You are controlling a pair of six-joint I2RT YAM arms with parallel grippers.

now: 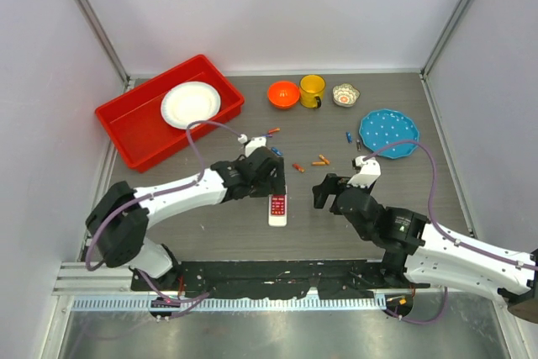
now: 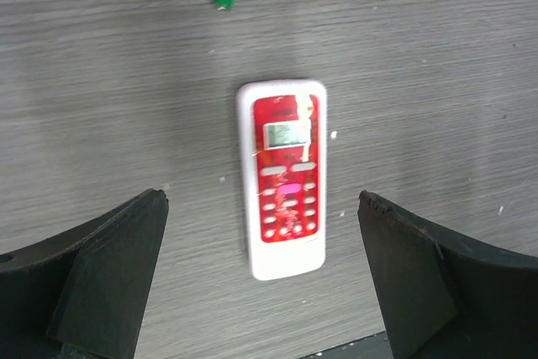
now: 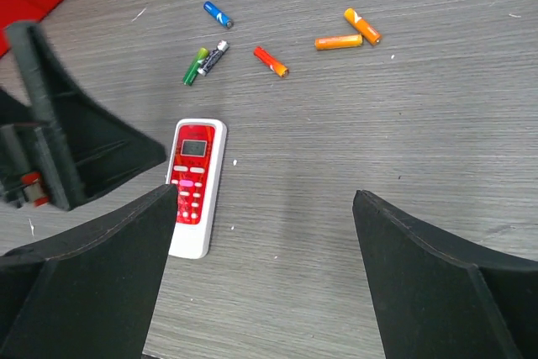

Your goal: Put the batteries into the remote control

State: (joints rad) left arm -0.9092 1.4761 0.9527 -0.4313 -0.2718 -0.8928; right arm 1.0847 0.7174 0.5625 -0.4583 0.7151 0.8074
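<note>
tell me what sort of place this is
Probably a robot lab test cell: white panels enclose the table, the left arm and right arm mount on a rail at its near edge.

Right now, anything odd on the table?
Batteries lie scattered loose beyond the remote, pointing every way. The remote lies buttons up, so its back faces down. Nothing looks damaged or spilled.

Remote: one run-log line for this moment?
remote: face up, ungripped | batteries: loose, scattered beyond remote | left tool: open, over remote | right tool: open, empty
</note>
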